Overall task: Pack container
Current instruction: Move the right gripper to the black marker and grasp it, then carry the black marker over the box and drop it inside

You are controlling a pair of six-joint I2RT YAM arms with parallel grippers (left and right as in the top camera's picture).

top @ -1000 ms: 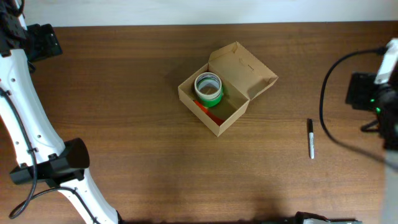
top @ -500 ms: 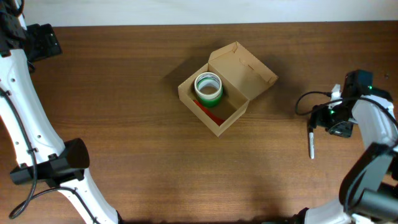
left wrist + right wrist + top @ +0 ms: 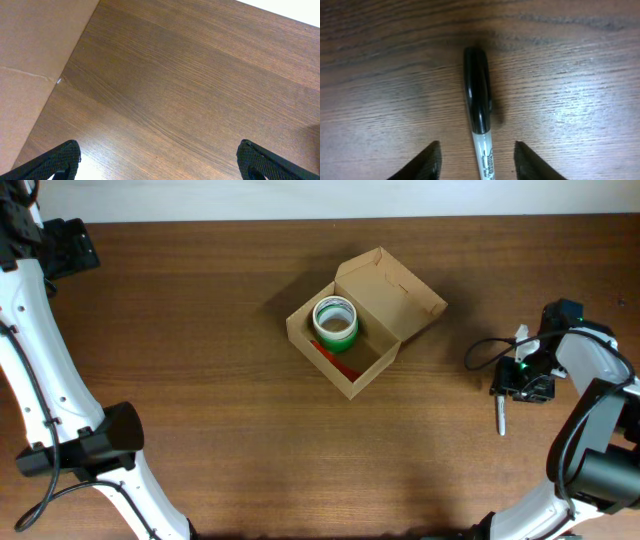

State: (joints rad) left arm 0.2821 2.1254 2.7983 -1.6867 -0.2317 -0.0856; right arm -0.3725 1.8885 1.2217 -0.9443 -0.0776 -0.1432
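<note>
Overhead: the container point(image 3: 350, 330) sits near the middle of the tabletop point(image 3: 200, 400), well apart from every edge. Bare wood lies open on all sides, widest to my left and on the near side.

The container is turned diagonal to the tabletop edges. Its long axis runs far-left to near-right. The flap lid point(image 3: 395, 290) is hinged on the far-right long side and stands open, leaning that way; the mouth faces up. Inside: a green tape roll point(image 3: 335, 323) in the far-left end, something red point(image 3: 335, 360) beside it, partly hidden.

A marker point(image 3: 500, 418) lies to the right, well apart from the container, its long axis roughly near-to-far.

My right tool point(image 3: 520, 380) is low over the marker's far end. Right wrist view: my fingers point(image 3: 422, 162) stand apart, one each side of the marker point(image 3: 479, 120), with wood showing in both gaps. No contact visible.

My left tool point(image 3: 160, 160) is spread wide over bare wood near the tabletop's edge, holding nothing.
</note>
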